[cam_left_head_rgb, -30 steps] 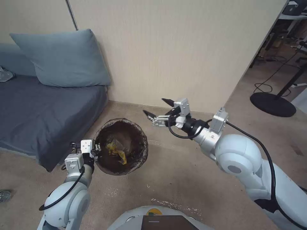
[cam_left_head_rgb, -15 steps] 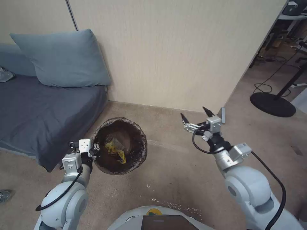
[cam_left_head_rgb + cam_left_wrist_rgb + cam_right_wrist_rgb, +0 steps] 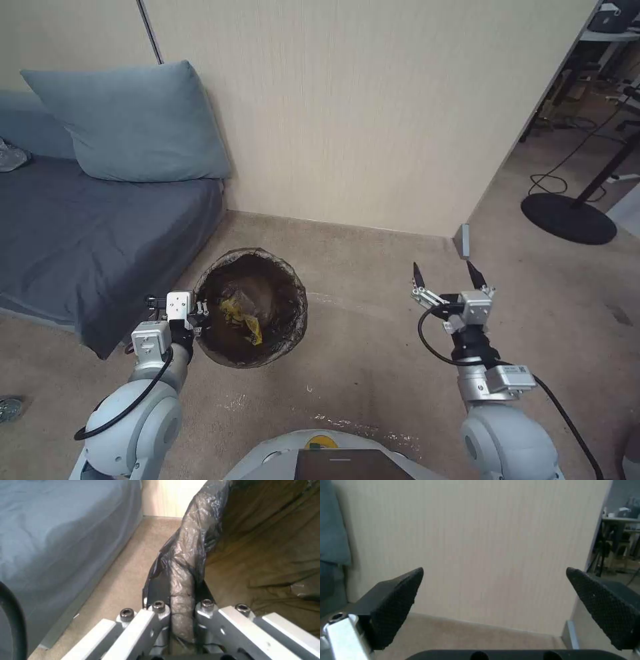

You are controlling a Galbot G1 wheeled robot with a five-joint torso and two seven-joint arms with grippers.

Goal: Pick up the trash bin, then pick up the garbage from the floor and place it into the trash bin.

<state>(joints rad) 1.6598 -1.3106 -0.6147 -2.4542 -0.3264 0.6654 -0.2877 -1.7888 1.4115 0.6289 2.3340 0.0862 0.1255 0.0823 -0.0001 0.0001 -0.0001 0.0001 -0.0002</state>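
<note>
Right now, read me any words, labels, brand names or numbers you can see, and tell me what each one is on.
No text can be read.
Yellow wrapper inside the trash bin: any print too small to read.
Label on the right arm's wrist: too blurred to read.
Yellow-green sticker on the robot's base: no legible words.

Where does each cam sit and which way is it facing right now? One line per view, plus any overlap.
Head: on the robot's head, looking forward and down at carpet and wall; both arms show, left gripper on the trash bin, right gripper open.
Left wrist: on the left arm, facing along its fingers clamped on the bin's bagged rim.
Right wrist: on the right arm, facing the wall between its open fingertips.
Shared: bin rim, head and left wrist.
</note>
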